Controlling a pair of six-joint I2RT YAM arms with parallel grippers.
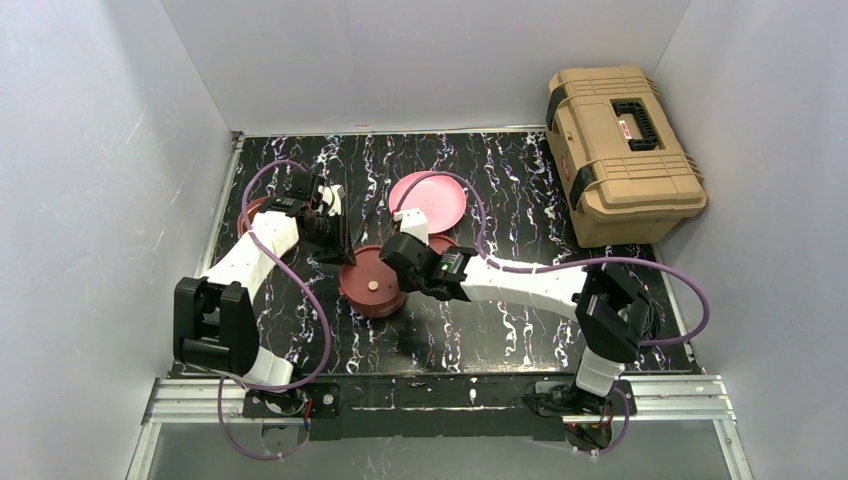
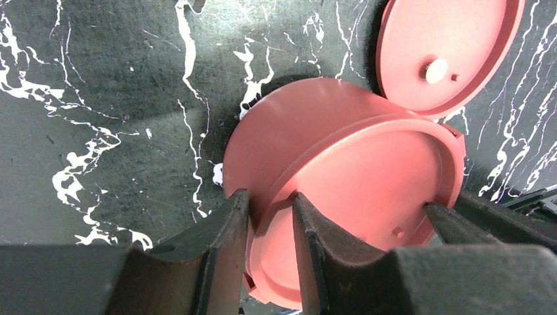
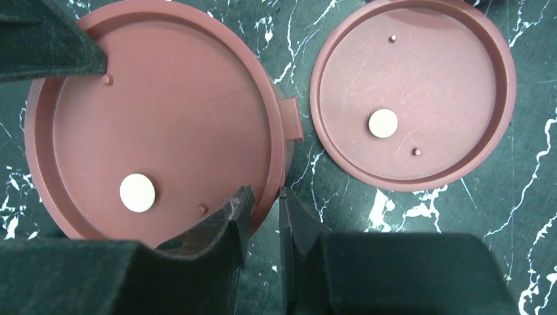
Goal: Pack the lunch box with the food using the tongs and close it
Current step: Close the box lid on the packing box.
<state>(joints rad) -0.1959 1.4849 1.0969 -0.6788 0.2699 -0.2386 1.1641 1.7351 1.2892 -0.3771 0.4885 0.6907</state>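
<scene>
Right hand (image 3: 266,200) grips lidded bowl's (image 3: 164,118) rim beside loose lid (image 3: 427,85).

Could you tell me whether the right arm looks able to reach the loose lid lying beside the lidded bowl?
Probably yes. The loose lid lies flat and bare, just beside the lidded bowl, with nothing between. The right claw would first have to leave that bowl's rim, which it straddles.
</scene>
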